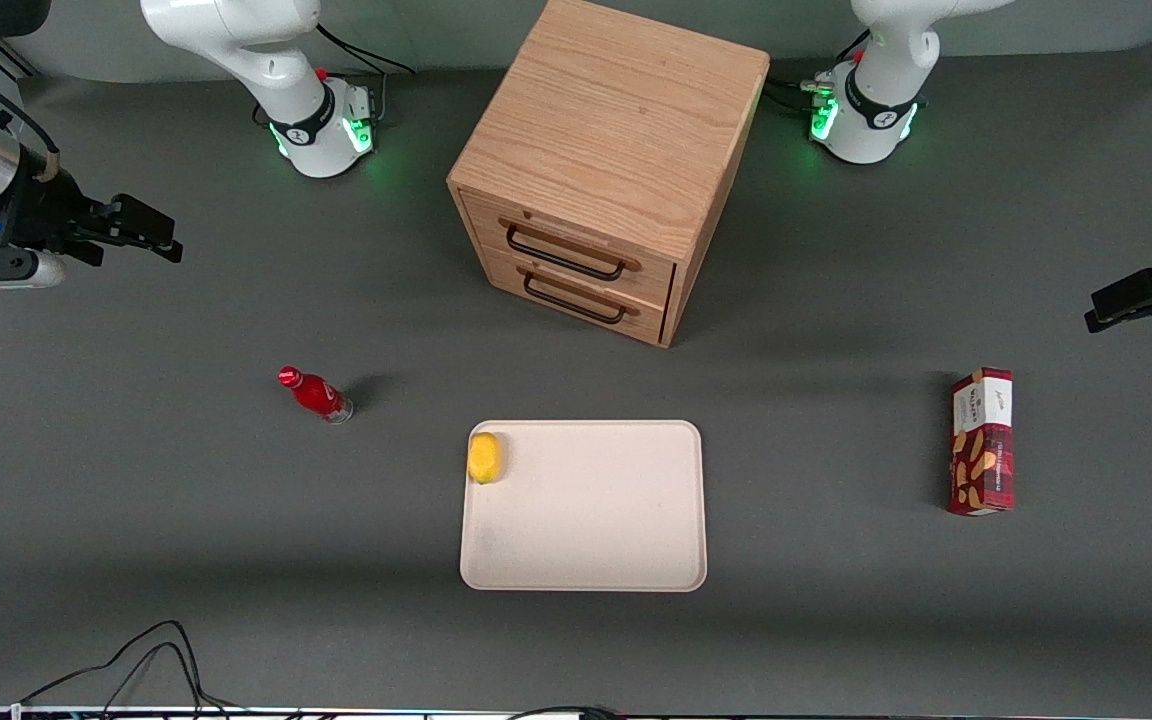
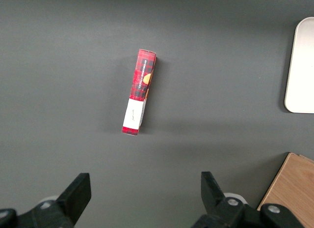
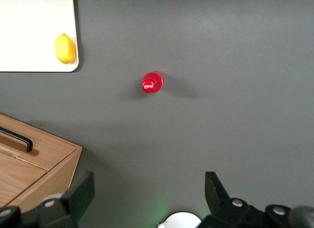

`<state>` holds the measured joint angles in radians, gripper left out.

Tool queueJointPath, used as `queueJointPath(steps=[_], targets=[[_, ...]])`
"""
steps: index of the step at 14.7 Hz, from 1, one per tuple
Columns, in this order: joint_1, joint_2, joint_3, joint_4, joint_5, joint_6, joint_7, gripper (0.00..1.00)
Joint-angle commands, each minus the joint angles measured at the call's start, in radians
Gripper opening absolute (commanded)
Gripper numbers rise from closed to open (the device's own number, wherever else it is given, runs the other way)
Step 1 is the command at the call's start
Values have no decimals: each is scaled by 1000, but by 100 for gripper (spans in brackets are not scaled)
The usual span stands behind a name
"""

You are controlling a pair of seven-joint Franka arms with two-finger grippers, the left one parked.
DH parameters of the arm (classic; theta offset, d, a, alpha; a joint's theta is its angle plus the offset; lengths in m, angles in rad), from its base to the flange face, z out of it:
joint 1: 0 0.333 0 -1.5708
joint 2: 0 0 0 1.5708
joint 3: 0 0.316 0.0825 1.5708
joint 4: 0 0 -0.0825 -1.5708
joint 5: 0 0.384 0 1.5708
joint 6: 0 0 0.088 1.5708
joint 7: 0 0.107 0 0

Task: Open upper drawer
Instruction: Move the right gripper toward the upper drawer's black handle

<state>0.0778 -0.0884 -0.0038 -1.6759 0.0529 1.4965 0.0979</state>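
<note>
The wooden cabinet point(image 1: 616, 120) stands at the middle of the table, its front turned toward the tray. The upper drawer point(image 1: 576, 243) is shut; its black bar handle point(image 1: 564, 253) lies across the front, above the identical bottom drawer point(image 1: 576, 298). My right gripper point(image 1: 161, 235) hangs above the table toward the working arm's end, well apart from the cabinet, open and empty. In the right wrist view the gripper point(image 3: 148, 196) has its jaws wide apart over bare table, with a corner of the cabinet point(image 3: 44, 156) and a piece of a black handle point(image 3: 19, 138) beside it.
A red bottle point(image 1: 316, 395) stands between the gripper and the tray, also in the right wrist view point(image 3: 152, 83). A cream tray point(image 1: 586, 540) in front of the cabinet holds a lemon point(image 1: 485, 457). A red cookie box point(image 1: 982, 442) lies toward the parked arm's end.
</note>
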Motion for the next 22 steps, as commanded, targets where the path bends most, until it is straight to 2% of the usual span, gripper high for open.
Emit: queueJointPath(steps=[1, 7, 9, 11, 13, 15, 17, 22], targets=[[14, 9, -2, 21, -21, 1, 32, 100], [27, 35, -1, 48, -10, 2, 17, 100], [28, 70, 25, 79, -5, -1, 8, 100], [25, 113, 103, 110, -10, 1, 6, 100], [28, 163, 134, 116, -10, 11, 6, 100], [27, 232, 230, 157, -13, 22, 2, 100], [28, 324, 286, 218, -13, 21, -1, 100], [22, 446, 434, 289, -4, 21, -288, 100]])
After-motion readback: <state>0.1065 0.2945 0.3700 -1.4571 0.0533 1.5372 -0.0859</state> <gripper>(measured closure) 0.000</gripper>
